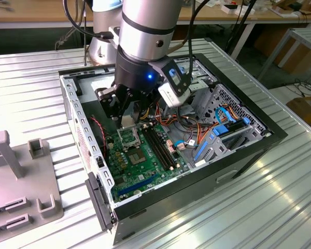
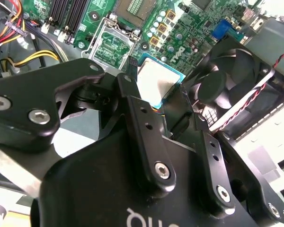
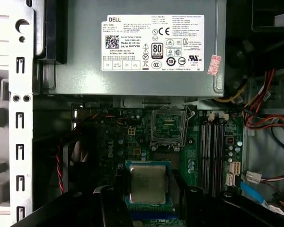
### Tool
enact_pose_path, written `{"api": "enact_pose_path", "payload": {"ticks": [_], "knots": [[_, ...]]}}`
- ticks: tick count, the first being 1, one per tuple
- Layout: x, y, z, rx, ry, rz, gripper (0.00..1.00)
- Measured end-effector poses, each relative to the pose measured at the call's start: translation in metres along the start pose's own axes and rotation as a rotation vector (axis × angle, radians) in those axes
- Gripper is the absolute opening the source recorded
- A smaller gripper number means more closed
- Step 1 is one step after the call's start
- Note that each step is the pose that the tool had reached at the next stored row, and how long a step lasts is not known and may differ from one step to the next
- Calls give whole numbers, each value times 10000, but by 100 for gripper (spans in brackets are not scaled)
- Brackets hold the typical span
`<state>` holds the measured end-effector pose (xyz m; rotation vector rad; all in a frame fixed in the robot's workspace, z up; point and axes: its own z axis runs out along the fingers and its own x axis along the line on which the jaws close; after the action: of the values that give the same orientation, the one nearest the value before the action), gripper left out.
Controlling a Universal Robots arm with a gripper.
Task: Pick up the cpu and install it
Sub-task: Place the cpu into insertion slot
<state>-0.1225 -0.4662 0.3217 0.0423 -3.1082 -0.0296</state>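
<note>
While jaws pinch the cpu (image 2: 156, 84), bare socket (image 2: 111, 47) nearby, fan (image 2: 222, 80) and cables (image 2: 33, 59) flanking.

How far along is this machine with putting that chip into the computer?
Done: the pick-up. The cpu is clamped between the jaws and held off the motherboard, inside the open computer case. In hand: it hangs close beside the socket, not squarely over it. Left: the socket shows empty, so the chip is not yet seated.
</note>
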Motion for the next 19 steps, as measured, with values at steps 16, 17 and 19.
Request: {"api": "enact_pose_path", "payload": {"ticks": [16, 17, 19], "knots": [[-16, -37, 47, 1, 0, 2, 47], [-18, -37, 49, 0, 0, 0, 47], [-18, -37, 51, 1, 0, 0, 47]]}}
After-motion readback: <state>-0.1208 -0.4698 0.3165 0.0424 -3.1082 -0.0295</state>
